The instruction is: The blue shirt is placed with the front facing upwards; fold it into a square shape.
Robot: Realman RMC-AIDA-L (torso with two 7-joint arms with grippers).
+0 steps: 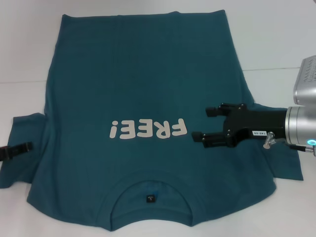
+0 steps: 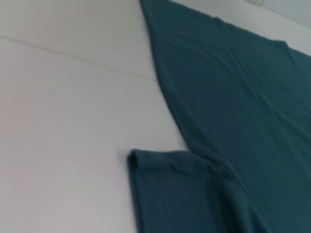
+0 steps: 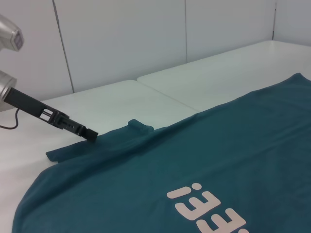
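Note:
The blue shirt (image 1: 148, 74) lies flat and face up on the white table (image 1: 276, 34), collar (image 1: 150, 197) toward me and white "FREE!" lettering (image 1: 148, 129) across the chest. My right gripper (image 1: 201, 124) hovers open over the shirt's right side, just past the end of the lettering, with nothing between its fingers. At the far left, my left gripper (image 1: 19, 149) sits at the left sleeve (image 1: 24, 168). In the right wrist view the left gripper (image 3: 90, 134) has its tip down at that sleeve's edge (image 3: 73, 150). The left wrist view shows the shirt (image 2: 233, 97), its sleeve (image 2: 165, 189) and the white table.
A seam (image 2: 73, 58) runs across the table top. White wall panels (image 3: 121, 43) stand behind the table's far side. The right sleeve (image 1: 289, 170) spreads out under my right arm.

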